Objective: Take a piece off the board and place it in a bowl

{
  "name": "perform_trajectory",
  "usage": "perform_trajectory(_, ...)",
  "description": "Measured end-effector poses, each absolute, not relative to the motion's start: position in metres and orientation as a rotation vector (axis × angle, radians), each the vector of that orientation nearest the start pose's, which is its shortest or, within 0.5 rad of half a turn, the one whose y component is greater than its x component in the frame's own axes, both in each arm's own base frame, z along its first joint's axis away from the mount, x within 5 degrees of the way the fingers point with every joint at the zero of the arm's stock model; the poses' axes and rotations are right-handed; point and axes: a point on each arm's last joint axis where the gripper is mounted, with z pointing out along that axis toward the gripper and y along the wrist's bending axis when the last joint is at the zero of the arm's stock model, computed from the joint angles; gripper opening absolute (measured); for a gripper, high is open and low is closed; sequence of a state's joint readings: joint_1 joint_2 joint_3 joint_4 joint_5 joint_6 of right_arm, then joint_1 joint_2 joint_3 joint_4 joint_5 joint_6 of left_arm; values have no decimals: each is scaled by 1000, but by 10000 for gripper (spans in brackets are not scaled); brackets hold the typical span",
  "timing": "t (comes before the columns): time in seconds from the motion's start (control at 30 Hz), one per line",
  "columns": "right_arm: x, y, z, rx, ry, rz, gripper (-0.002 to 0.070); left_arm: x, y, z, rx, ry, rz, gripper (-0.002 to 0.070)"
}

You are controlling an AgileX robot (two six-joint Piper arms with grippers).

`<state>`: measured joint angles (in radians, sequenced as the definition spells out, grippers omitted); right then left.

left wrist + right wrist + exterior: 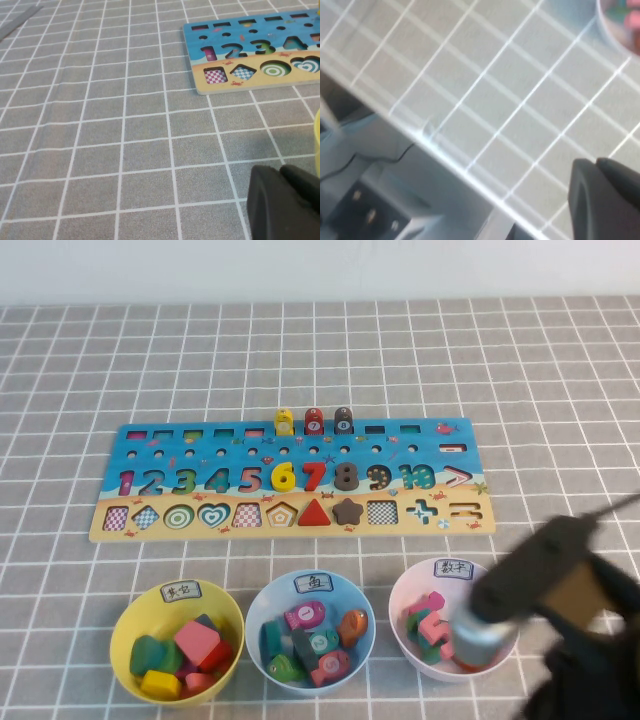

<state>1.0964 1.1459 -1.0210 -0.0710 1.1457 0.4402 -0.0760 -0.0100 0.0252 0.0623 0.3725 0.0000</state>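
The right gripper point(605, 200) hung low at the table's near edge, past the pale pink bowl point(415, 590); its fingers were shut on nothing. Well beyond it, the teal-green fish piece point(286, 668) lay in the light blue bowl point(262, 605), off the board point(110, 530). Judging so, placing seemed finished; next, retreat. The left gripper point(282, 205) sat by the yellow bowl point(130, 615), likewise shut and empty.

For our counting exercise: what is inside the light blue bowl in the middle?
The light blue bowl holds a heap of fish pieces: pink, orange, teal-green and others; pieces underneath are covered. The right end effector is beside the pink bowl; the left end effector hangs over bare cloth.
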Motion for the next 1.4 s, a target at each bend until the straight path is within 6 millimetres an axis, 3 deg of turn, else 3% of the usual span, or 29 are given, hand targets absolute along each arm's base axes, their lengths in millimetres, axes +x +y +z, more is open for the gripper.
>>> perform_trajectory(0.23, 83, 152, 330, -1013, 2586, 335, -16, 53, -2, 172, 110, 1867, 9, 0)
perform_trajectory(0.43, 86, 142, 299, -1000, 2526, 316, -17, 53, -2, 172, 110, 1867, 9, 0)
perform_trajectory(0.53, 96, 126, 277, -859, 2456, 366, -17, 53, -2, 172, 110, 1867, 10, 0)
perform_trajectory(0.67, 104, 90, 247, -592, 2347, 396, -17, 53, -2, 172, 110, 1867, 10, 0)
perform_trajectory(0.9, 87, 37, 212, -196, 2105, 362, -17, 53, -2, 172, 110, 1867, 10, 0)
perform_trajectory(1.1, 67, 15, 196, -44, 1842, 292, -17, 53, -2, 172, 111, 1867, 9, 0)
perform_trajectory(1.23, 59, 9, 185, -22, 1759, 227, -17, 53, -2, 172, 113, 1867, 10, 0)
perform_trajectory(1.4, 56, 6, 187, -12, 1709, 179, -17, 53, -2, 172, 113, 1867, 11, 0)
